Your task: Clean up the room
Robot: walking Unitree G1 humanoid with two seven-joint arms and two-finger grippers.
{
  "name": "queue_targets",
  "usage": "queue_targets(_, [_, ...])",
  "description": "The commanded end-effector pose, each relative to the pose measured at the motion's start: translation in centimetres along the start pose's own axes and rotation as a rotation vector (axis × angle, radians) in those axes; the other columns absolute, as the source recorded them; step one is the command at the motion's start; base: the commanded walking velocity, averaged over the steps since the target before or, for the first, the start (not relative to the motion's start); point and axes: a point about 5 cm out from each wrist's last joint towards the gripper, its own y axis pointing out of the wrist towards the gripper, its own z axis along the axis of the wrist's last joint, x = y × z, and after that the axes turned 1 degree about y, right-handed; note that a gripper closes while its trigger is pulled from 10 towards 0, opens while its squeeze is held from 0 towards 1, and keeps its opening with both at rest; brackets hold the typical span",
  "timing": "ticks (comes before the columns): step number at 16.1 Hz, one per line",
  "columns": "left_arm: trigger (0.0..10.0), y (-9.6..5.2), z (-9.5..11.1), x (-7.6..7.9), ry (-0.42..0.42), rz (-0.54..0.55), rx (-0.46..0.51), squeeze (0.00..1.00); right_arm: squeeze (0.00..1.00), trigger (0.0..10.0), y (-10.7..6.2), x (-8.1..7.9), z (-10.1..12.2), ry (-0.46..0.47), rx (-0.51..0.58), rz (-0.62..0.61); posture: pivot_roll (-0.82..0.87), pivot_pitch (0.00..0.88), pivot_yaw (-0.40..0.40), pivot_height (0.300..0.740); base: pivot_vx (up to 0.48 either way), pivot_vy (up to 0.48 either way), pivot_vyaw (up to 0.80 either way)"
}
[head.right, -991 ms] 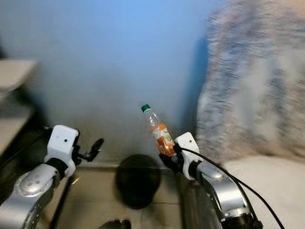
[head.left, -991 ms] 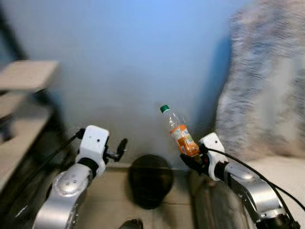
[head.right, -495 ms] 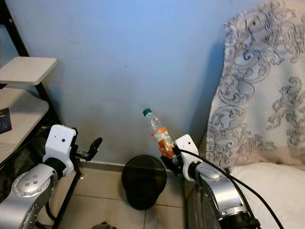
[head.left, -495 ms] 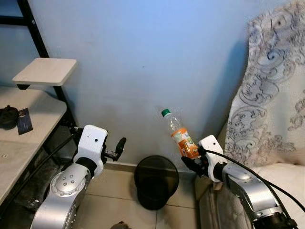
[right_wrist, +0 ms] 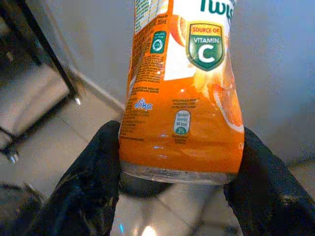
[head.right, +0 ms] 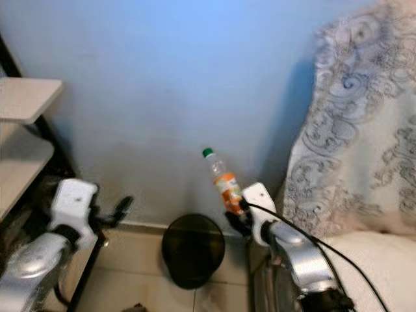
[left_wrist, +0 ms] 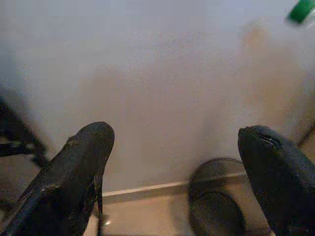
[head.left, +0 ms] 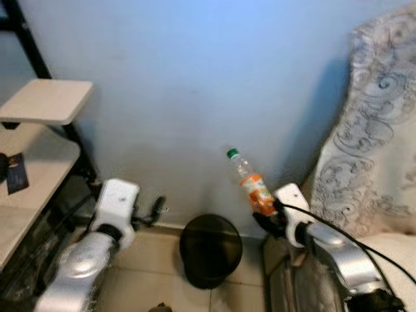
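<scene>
Blue wall, tiled floor. Right tool (head.left: 265,218) clamped on bottle (head.left: 252,186) base, right of bin (head.left: 210,250); long axis near-upright, green cap tilted up-left. Left tool (left_wrist: 177,162) spread wide, empty.

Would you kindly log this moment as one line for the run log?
right pincer: shut on orange bottle, tilted, right of black bin | left pincer: open, empty | bin on floor by wall
</scene>
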Motion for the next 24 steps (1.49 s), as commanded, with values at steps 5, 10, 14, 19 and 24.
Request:
queue_targets(5, [10.0, 0.3, 0.3, 0.3, -0.022, -0.039, 0.024, 0.00, 0.00, 10.0, -1.5, 0.9, -0.8, 0.024, 0.009, -0.058, 0.13, 0.000, -0.024, 0.740, 0.299, 0.000, 0.00])
queue_targets(10, [10.0, 0.3, 0.1, 0.8, -0.010, -0.076, 0.018, 0.00, 0.00, 10.0, -1.9, 0.8, -1.2, 0.007, -0.008, -0.043, 0.12, 0.000, -0.025, 0.740, 0.299, 0.000, 0.00])
queue_targets(14, [10.0, 0.1, 0.1, 0.8, -0.013, -0.076, 0.018, 0.00, 0.00, 10.0, -1.6, 0.8, -1.0, -0.013, -0.025, -0.036, 0.13, 0.000, -0.033, 0.740, 0.307, 0.000, 0.00])
queue_targets(19, [10.0, 0.1, 0.1, 0.9, -0.010, -0.079, 0.017, 0.00, 0.00, 10.0, -1.4, 0.7, -0.8, -0.042, -0.030, -0.010, 0.14, 0.000, -0.034, 0.740, 0.318, 0.000, 0.00])
queue_targets(24, [10.0, -0.2, 0.1, 1.2, 0.002, -0.120, 0.015, 0.00, 0.00, 10.0, -1.0, 0.7, -1.0, -0.083, -0.071, 0.001, 0.14, 0.000, -0.035, 0.740, 0.239, 0.000, 0.00])
